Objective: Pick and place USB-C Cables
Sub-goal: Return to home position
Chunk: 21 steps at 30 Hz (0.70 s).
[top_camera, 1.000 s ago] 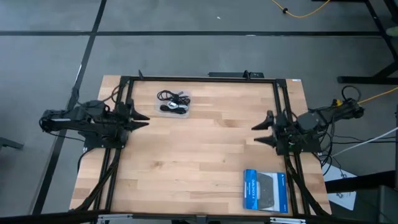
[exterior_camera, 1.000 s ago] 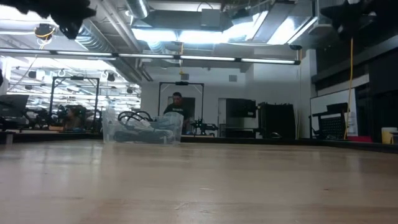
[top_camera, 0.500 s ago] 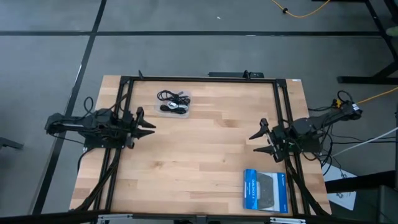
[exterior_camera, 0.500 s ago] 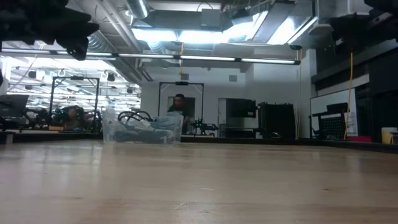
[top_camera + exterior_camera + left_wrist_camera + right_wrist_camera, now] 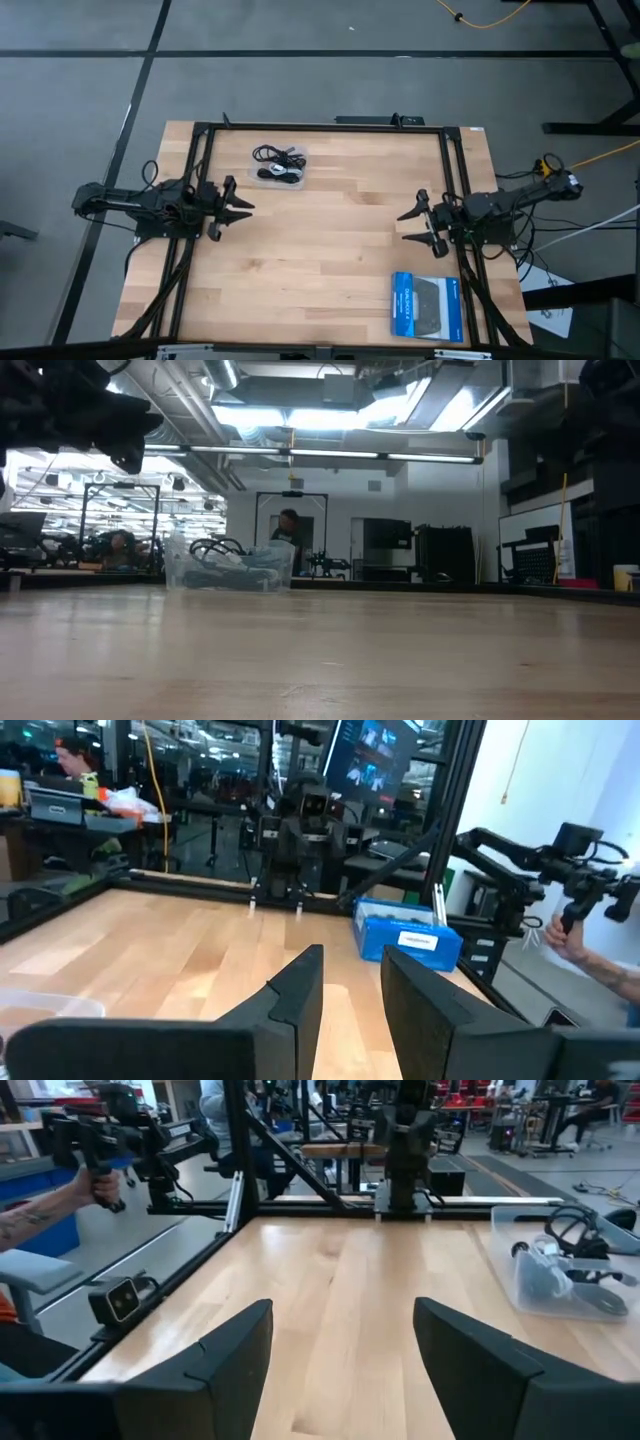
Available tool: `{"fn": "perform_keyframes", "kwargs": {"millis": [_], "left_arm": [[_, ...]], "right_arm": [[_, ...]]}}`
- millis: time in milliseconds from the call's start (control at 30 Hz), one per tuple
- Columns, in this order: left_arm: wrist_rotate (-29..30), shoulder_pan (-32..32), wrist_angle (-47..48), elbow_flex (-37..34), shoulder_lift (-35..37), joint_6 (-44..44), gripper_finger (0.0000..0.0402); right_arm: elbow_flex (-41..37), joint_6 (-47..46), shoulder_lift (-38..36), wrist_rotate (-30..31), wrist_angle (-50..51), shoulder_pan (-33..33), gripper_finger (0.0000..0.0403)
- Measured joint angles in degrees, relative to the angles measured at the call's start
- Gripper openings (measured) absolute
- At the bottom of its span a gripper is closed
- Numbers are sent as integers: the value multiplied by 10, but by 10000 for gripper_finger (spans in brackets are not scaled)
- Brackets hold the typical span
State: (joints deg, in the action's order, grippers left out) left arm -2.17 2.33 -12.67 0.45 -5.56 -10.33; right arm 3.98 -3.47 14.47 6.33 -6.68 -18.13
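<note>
Several black and silver-white USB-C cables (image 5: 278,160) lie coiled in a clear plastic tray (image 5: 262,177) on the far left part of the table. The low view shows the cables (image 5: 215,549) in the tray, and the right wrist view shows them too (image 5: 570,1230). My left gripper (image 5: 243,210) hovers open near the table's left side, nearer than the tray, pointing right. My right gripper (image 5: 403,227) hovers open at the right side, pointing left, fingers wide apart (image 5: 343,1320). In the left wrist view my left gripper (image 5: 352,960) shows a narrower gap.
A blue box (image 5: 428,306) lies flat near the table's near right corner, also seen past the left fingers (image 5: 408,936). A black frame (image 5: 320,127) borders the table. A person's hand (image 5: 95,1180) holds a controller beyond the table's edge. Bare wood lies between the arms.
Both arms have come down and shifted toward the table's near edge. The left gripper has also reached a little farther right, and the right gripper a little farther left. The cables and the blue box have stayed put.
</note>
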Motion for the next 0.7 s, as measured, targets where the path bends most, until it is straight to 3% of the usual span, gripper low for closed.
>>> {"fn": "perform_keyframes", "kwargs": {"millis": [200, 700], "left_arm": [[-3, 0, -10, 0, 1, 0, 96], [-3, 0, -11, 0, 1, -2, 96]], "right_arm": [[-36, 5, -35, -4, -4, 10, 247], [-35, 81, -131, -5, 44, 67, 247]]}}
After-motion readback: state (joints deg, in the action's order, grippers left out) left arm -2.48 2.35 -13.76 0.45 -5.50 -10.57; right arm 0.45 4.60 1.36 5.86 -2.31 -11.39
